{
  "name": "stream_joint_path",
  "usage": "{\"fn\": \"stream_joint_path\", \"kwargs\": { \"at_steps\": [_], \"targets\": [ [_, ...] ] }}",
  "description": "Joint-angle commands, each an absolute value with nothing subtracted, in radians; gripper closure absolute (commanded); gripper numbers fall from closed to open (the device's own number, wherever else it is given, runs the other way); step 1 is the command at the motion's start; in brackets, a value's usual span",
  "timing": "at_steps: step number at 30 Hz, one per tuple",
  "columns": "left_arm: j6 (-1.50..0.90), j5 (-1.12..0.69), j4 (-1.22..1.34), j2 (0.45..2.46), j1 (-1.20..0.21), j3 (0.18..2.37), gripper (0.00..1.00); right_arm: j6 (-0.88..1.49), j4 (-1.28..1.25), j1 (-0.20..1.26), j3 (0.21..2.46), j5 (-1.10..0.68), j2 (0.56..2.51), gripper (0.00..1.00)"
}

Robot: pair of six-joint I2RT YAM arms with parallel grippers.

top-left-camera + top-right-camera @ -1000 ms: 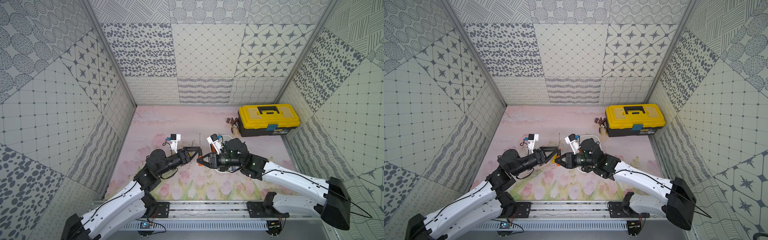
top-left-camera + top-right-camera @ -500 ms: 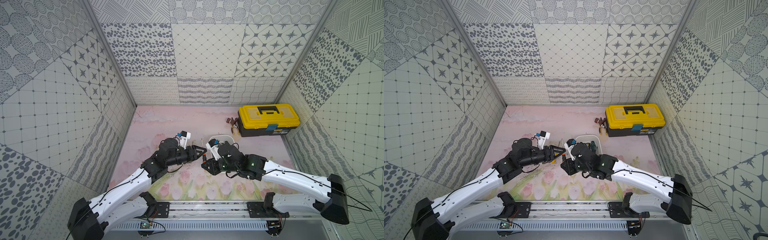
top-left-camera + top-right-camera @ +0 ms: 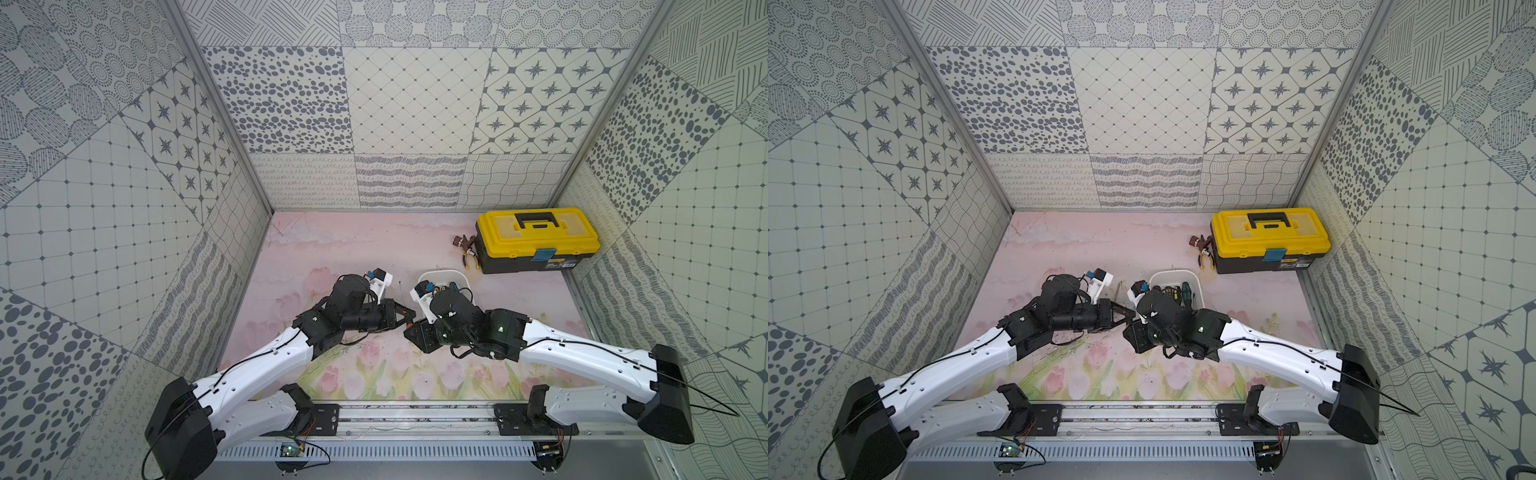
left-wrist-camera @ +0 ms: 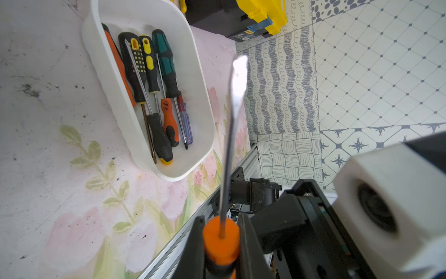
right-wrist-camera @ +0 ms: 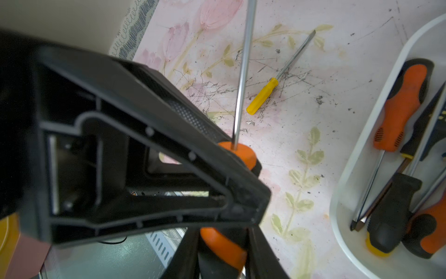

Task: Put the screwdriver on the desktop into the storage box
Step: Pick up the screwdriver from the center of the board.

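Orange-handled, the screwdriver (image 4: 231, 135) hung between both hands above the worktop (image 4: 60, 169). My left hand (image 4: 220, 227) was clamped tight on its collar, and my right hand (image 5: 223, 244) gripped the butt. A handover, I judged; next, one hand had to let go. The storage box (image 4: 195, 91) lay near, ahead of the left hand.

Left pincer (image 3: 1128, 312) and right pincer (image 3: 1130, 324) meet at the worktop's (image 3: 1079, 245) middle, where the screwdriver's (image 3: 1122, 291) thin shaft rises, just beside the storage box (image 3: 1199, 291). A yellow toolbox (image 3: 1268, 232) sits in the far right corner.
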State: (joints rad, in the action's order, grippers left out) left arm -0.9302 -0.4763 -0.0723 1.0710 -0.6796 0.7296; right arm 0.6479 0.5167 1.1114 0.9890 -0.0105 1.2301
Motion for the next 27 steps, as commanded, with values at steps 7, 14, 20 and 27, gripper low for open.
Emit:
{"fn": "stream_joint_path", "kwargs": {
  "at_steps": [7,14,20,27],
  "targets": [
    [-0.987,-0.372,-0.03,0.959,-0.68,0.67,1.0,0.679,0.385,1.036,0.929,-0.105,1.111,0.63],
    [-1.093,-0.414,0.198,0.892,-0.68,0.587,1.0,0.894,-0.035,0.849,0.676,-0.503,0.98,0.27],
    [-1.139,-0.411,0.302,0.853,-0.679,0.549,1.0,0.922,-0.108,0.846,0.65,-0.555,0.98,0.26],
    [-1.166,-0.417,0.371,0.835,-0.68,0.528,1.0,0.945,-0.173,0.847,0.641,-0.594,1.026,0.35]
  ]
}}
